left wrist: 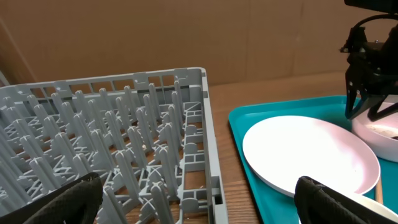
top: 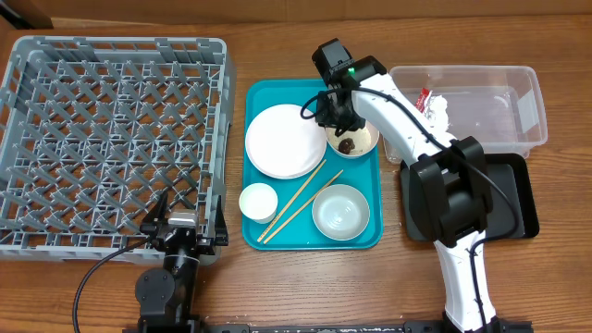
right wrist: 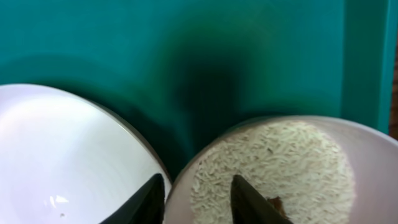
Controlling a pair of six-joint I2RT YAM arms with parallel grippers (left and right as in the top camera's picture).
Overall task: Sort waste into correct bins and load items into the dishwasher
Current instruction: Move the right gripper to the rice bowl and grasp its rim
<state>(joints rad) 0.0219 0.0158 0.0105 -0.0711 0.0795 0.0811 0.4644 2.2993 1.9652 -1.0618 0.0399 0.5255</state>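
Observation:
My right gripper (top: 335,116) (right wrist: 198,199) is open and straddles the far-left rim of a white bowl (top: 370,139). One finger is inside over the white rice (right wrist: 280,162), the other outside next to the round white plate (top: 282,139) (right wrist: 68,155). A dark brown food bit (top: 344,145) (right wrist: 273,202) lies on the rice. A small white cup (top: 258,201), wooden chopsticks (top: 291,203) and an empty white bowl (top: 340,211) lie on the teal tray (top: 305,238). My left gripper (top: 185,227) (left wrist: 199,208) is open and empty at the grey dish rack's (top: 111,139) near right corner.
The clear tub (top: 504,79) at the back right holds the red wrapper (top: 425,96) and white tissue (top: 437,109). The black tray (top: 518,199) lies in front of it, partly under my right arm. The rack (left wrist: 124,137) has no dishes in it.

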